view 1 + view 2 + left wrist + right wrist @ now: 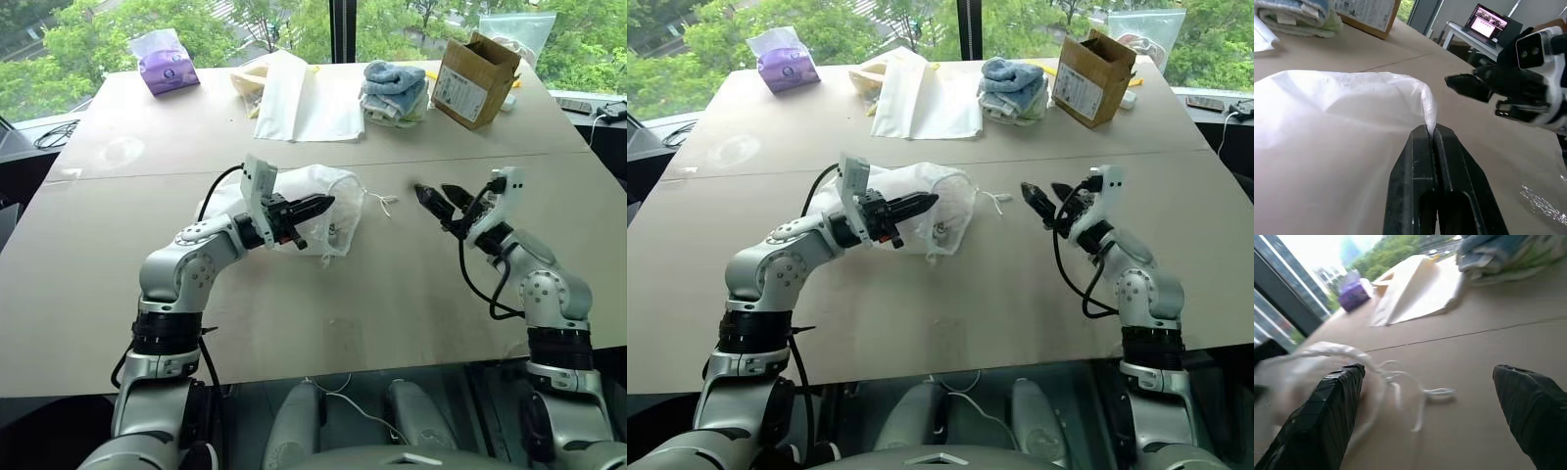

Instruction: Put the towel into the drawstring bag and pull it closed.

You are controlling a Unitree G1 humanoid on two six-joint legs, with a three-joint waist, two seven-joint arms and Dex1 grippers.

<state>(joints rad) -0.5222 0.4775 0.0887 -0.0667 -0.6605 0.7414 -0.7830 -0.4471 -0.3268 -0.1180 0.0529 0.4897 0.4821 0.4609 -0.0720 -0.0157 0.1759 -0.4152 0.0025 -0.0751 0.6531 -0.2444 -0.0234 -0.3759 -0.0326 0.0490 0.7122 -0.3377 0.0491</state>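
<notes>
Left claw (pixel 315 207) pinched together on a fold of the drawstring bag (pixel 333 201), thin white cloth caught between the two black fingers (pixel 1422 161) right at their tips, as the left wrist view makes plain. Bag bunched and puffed up on the bench (pixel 294 323), lifted a little at the pinched edge, the rest slumped against the surface behind the left forearm. White cord drawstrings (pixel 380 202) trailing loose from the bag's mouth onto the bench, toward the right claw, curled in a small loop and not taut. Right claw (pixel 439 201) spread wide apart, holding nothing, hovering level over bare bench just beyond the cord ends, pointed toward the bag; cord lying between and ahead of its fingers (pixel 1327 416) in the right wrist view, not touched. Towels in plain view at the far edge of the bench; whether one is inside the bag cannot be told. Along the far edge of the bench: a purple tissue pack (pixel 165 63), a flat cream-white cloth sheet (pixel 304 98), a stack of blue and light-green towels (pixel 394 93), a cardboard box (pixel 474 78), and a clear plastic bag (pixel 519 34) behind it.
</notes>
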